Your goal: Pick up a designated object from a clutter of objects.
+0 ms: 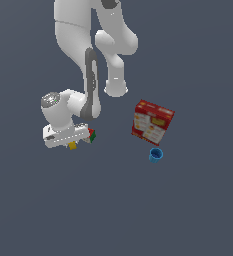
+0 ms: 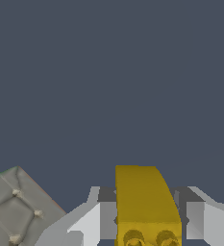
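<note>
Exterior view: your pincer sits low over the yellow toy brick, with the puzzle cube touching its side; nudging that cube could spoil the lift. Count: one toy brick, one cube, one red box, one blue cup.

Wrist view: the yellow toy brick stands between the fingers, which sit narrow around it; contact unconfirmed. A loose hold could let it slip.

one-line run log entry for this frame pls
phase: grasp approach | gripper: straddling tiny yellow toy brick, closure unclear | multicoloured puzzle cube: beside gripper | red printed box, small blue cup: apart
</note>
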